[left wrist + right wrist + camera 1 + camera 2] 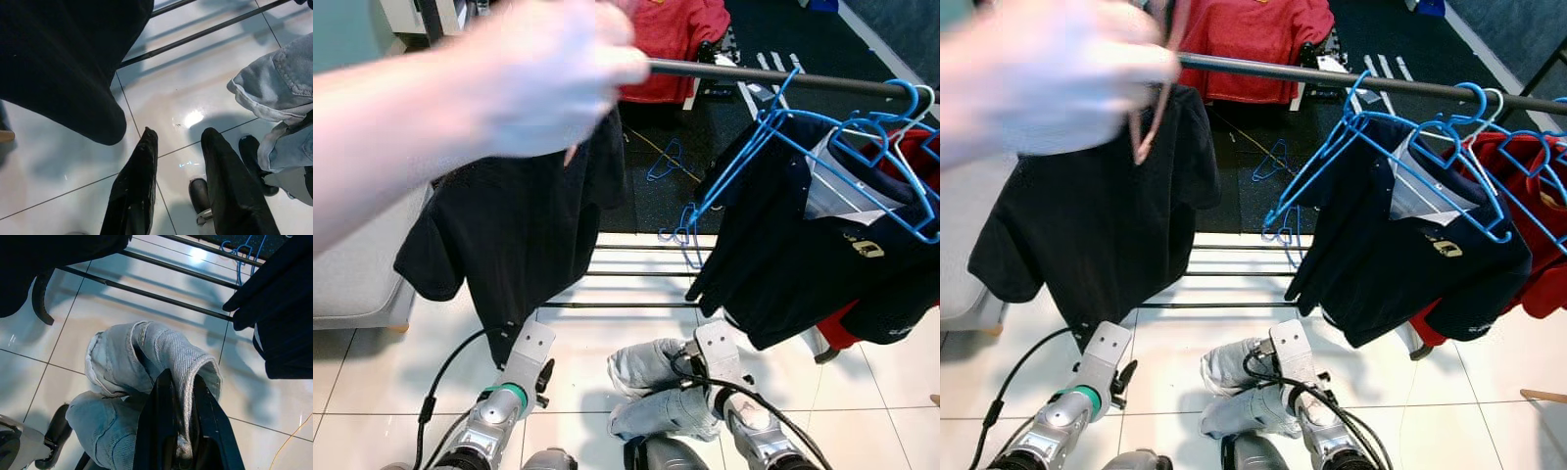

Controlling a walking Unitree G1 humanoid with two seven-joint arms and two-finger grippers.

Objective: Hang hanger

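Observation:
A person's hand [538, 78] holds a pink hanger [1151, 117] with a black T-shirt [509, 235] up at the dark clothes rail [1332, 78]. Further right on the rail, blue hangers [822, 147] carry a navy shirt [1400, 235]. My left gripper [180, 134] hangs low over the tiles, open and with nothing in it, just below the T-shirt's hem. My right gripper [182, 377] is low too, shut on a fold of light-blue denim jeans [651, 387] that bunch around it.
The rack's lower bars [626, 274] cross the tiled floor ahead. A red garment [1538, 245] hangs at the far right and another red one [666, 39] lies behind the rail. A loose blue hanger [666, 162] lies on the dark mat. A grey cushion [352, 274] sits left.

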